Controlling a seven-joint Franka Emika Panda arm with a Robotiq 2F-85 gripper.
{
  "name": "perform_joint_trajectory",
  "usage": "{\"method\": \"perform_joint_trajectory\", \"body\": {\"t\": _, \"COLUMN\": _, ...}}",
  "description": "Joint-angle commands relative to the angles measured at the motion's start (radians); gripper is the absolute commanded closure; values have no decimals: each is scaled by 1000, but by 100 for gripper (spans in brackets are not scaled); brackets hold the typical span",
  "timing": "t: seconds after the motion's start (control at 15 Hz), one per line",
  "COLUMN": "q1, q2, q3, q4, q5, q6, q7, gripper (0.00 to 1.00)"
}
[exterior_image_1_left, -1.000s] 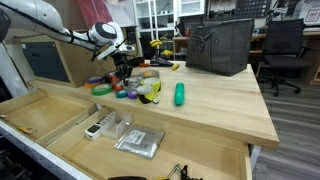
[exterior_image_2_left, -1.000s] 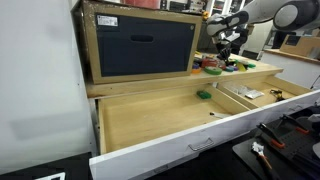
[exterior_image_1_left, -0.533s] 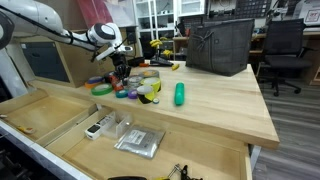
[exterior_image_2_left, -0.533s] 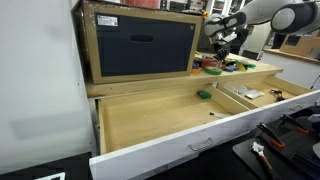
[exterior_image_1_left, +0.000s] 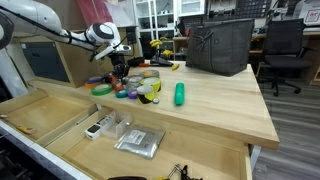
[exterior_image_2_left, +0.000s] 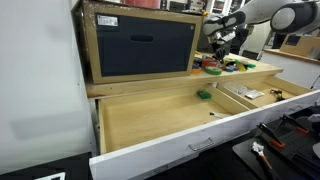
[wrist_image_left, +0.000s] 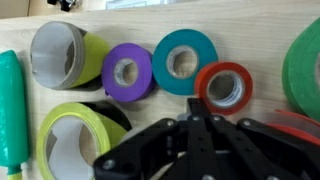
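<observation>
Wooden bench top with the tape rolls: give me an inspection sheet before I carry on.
Surface: pale wooden bench top, with an open wooden drawer below it.
Job's things: red tape roll, teal tape roll and purple tape roll lie close together, the red one tilted.
Clutter: grey-and-lime tape roll, yellow-and-black tape roll, green cylinder lying apart, black mesh basket at the back.
Gripper: gripper shut, over the rolls beside the red one; contact cannot be told.
Cables: black cable along the robot arm.
Surroundings: black office chair; wooden box with dark front.
</observation>
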Motion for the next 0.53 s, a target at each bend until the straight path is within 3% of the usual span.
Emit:
{"method": "perform_joint_trajectory", "body": {"t": 0.0, "q1": 2, "q2": 14, "q3": -6, "q4": 40, "q5": 0, "q6": -34, "q7": 5, "gripper": 100}}
{"method": "perform_joint_trajectory", "body": {"t": 0.47, "q1": 8, "q2": 49, "q3": -24, "q4": 65, "q5": -16, "q6": -69, "q7": 23, "gripper": 100}}
